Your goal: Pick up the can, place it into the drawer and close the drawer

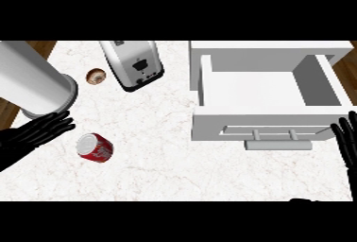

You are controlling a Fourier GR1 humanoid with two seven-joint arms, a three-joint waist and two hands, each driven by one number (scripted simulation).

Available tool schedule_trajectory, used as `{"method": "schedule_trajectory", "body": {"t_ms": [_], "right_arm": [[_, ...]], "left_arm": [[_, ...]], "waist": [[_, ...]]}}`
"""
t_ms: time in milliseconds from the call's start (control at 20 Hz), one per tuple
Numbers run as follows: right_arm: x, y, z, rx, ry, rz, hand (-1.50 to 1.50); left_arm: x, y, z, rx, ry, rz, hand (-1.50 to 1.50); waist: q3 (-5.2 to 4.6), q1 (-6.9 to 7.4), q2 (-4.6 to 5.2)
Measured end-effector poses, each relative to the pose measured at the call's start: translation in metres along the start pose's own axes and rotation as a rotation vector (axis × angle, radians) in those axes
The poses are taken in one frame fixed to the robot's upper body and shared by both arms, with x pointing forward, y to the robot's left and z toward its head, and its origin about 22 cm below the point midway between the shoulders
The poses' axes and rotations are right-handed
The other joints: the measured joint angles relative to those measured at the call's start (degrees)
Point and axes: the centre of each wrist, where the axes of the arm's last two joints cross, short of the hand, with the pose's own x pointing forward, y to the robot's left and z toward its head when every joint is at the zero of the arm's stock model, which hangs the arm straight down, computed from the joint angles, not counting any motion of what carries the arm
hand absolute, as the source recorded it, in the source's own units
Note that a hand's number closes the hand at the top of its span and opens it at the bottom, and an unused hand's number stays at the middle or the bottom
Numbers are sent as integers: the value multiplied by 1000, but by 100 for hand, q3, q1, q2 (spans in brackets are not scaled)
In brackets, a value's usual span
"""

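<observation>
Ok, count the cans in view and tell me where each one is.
1. The red can sits on the counter at the left, just right of the left hand and well left of the open drawer, which shows none inside.

**Fig. 1.** Surface finishes seen from above.

- The counter top (209,179) is shown as smooth white marble-like stone with faint reddish veining.
- At 11 o'clock, the toaster (132,64) is rendered in brushed silvery metal, with a black matt base.
- At 8 o'clock, the can (96,147) is given a glossy red printed wall and a pale metallic lid.
- At 2 o'clock, the drawer (265,92) and its handle (279,144) are finished in smooth matt white.
- At 10 o'clock, the large cylinder (31,78) is cased in smooth light grey with a soft sheen.
- The left hand (28,134) and right hand (346,142) are matt black.
- At 3 o'clock, brown wood grain (350,80) is visible.
</observation>
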Motion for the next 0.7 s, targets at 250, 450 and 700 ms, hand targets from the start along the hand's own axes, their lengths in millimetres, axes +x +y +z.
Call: {"method": "schedule_trajectory", "body": {"t_ms": [250,450,700], "right_arm": [[0,-3,6,0,2,-1,-150],[-5,-3,8,0,4,2,-150],[-11,-9,7,3,-14,4,-150]], "left_arm": [[-25,-1,-7,26,30,2,-150],[-34,3,-8,56,55,-12,-150],[-51,12,-12,97,89,-22,-150]], "waist": [[-1,-11,3],[-2,-11,4],[-4,-24,9]]}}
